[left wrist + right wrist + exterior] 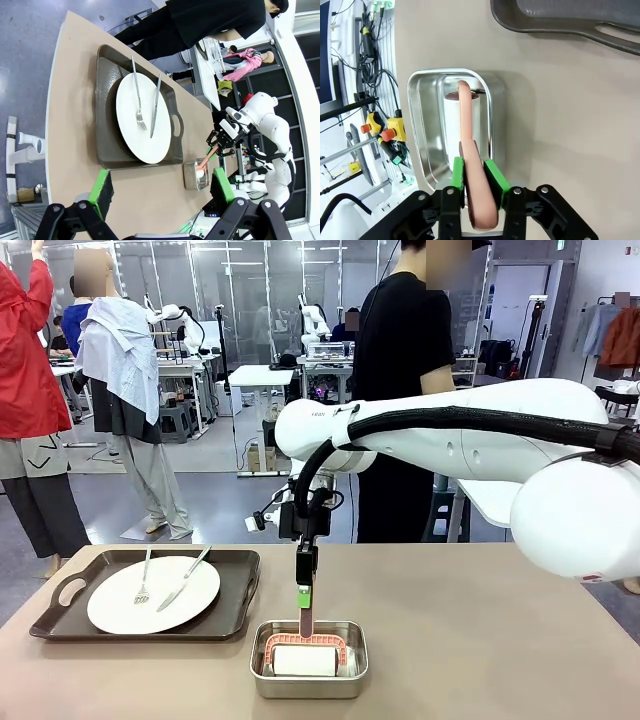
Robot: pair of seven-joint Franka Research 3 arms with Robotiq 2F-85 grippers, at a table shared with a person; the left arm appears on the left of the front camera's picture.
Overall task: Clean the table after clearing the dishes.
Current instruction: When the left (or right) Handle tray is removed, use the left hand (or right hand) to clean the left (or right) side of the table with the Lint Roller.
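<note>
- Lab space behind, with a person in black standing at the far side. The beige table [480, 640] spans the near half.
- Near left: a dark tray [60, 625] carrying one white plate [120, 615]. A fork [144, 580] and a knife [183, 580] lie on the plate, so this set isn't cleared yet.
- Left hand [161, 186]: released, green pads wide apart with nothing between them. It hangs above the table's left end, and the tray lies straight ahead of its fingers. My read is that the left arm is the nearer one for the dishes.
- Near centre: a steel pan [262, 680] sits just right of the tray. The right wrist view shows a gap between them.
- Pink roller [305, 660]: the white drum lies in the pan with its axis running left-right. The roller handle [305, 620] rises steeply out of the pan.
- Right hand [474, 170]: clenched on the roller handle, one pad on each side, directly above the pan. The right arm reaches in from the right and across the middle.
- Key relation: the handle's long axis runs in line with the fingers, and the drum sits crosswise below them. A straight lift should clear the pan walls.
- Bare table lies right of and beyond the pan, while the tray blocks the left. I'd expect the right side to be wiped first.
- Risk: the drum could catch the pan rim and drag the pan.
</note>
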